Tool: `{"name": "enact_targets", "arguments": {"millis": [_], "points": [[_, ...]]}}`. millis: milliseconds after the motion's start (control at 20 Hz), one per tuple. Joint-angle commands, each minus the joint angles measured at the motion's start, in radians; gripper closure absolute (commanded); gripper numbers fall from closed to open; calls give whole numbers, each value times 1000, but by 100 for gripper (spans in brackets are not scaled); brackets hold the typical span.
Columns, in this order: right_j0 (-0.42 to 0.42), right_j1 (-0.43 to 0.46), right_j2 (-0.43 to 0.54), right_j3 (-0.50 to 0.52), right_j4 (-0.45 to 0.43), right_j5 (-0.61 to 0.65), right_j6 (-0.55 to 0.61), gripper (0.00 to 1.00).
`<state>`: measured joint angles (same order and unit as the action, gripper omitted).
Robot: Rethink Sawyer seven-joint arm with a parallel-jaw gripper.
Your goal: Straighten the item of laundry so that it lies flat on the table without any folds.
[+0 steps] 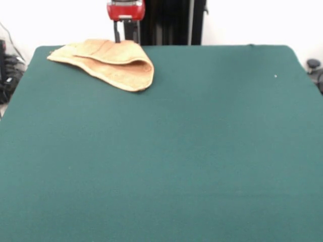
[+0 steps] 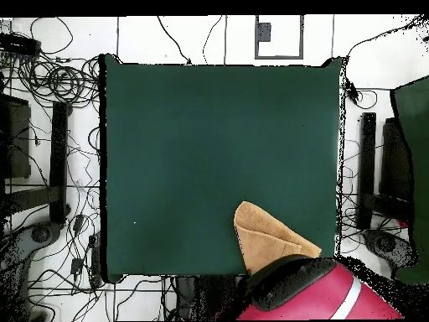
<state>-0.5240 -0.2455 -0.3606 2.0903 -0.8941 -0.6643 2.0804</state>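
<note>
Towel [image 1: 108, 63] folded over, long axis along table [image 1: 161, 161] far edge – rounded fold rightward, jaws [image 1: 126, 33] state unclear

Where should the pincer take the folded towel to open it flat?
Probably the top layer's loose edge, at the left tip of the towel in the front view. The closed, rounded fold sits at its right end, so come from above at the open left side and carry the top layer back over the fold to the right.

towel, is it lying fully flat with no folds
No, the towel is doubled over on itself near the far edge of the table, with a raised curved fold on its right side in the front view.
</note>
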Motion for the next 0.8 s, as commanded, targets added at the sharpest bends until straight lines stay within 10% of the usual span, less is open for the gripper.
{"name": "enact_targets", "arguments": {"millis": [50, 800], "points": [[-2, 108, 136, -116, 97, -163, 58, 0], [-8, 125, 123, -170, 91, -180, 46, 0]]}}
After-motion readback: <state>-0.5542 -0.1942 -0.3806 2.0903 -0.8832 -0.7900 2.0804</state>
